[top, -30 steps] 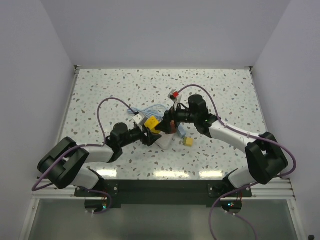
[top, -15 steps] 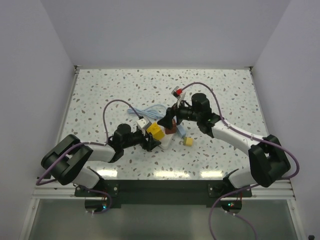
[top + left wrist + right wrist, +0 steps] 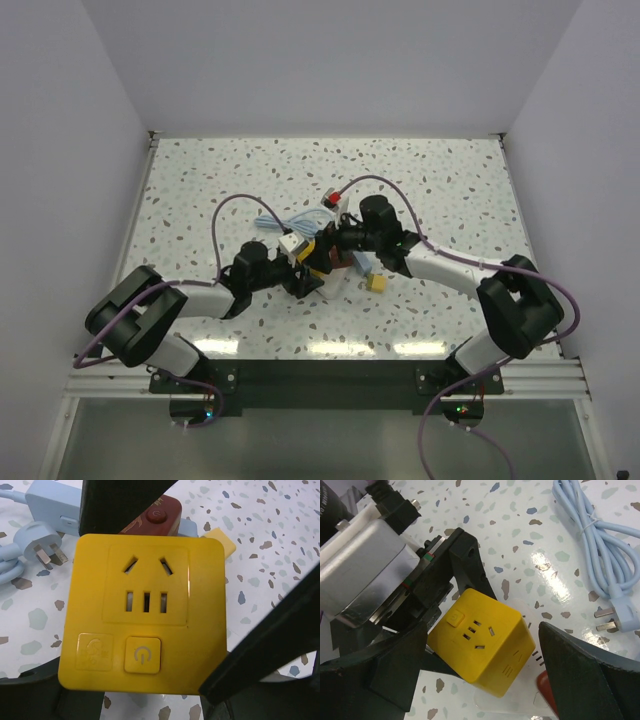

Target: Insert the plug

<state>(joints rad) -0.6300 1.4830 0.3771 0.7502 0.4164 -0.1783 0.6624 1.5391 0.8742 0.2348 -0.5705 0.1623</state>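
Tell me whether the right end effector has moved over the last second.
Yes. Against the small yellow block, which stayed put, the right end effector has shifted left in the top view, toward the yellow socket cube.

Speckled table [image 3: 200,180], blue cable [image 3: 283,219] (coiled), yellow block [image 3: 377,283]

- Yellow socket cube [image 3: 145,610]: rounded corners and glossy faces. It is clamped between the black fingers [image 3: 270,640] of the left arm.
- The cube face towards the left wrist camera carries two angled slots, with a row of three slots below them. At the bottom are a square power button and an embossed icon. All openings are unoccupied.
- Plug [image 3: 37,542]: light blue with a round head and two flat pins exposed. It lies flat on the table just beyond the cube, not touching it.
- Cable [image 3: 590,530]: light blue, folded into a bundle and tied at mid-length. It lies on the table.
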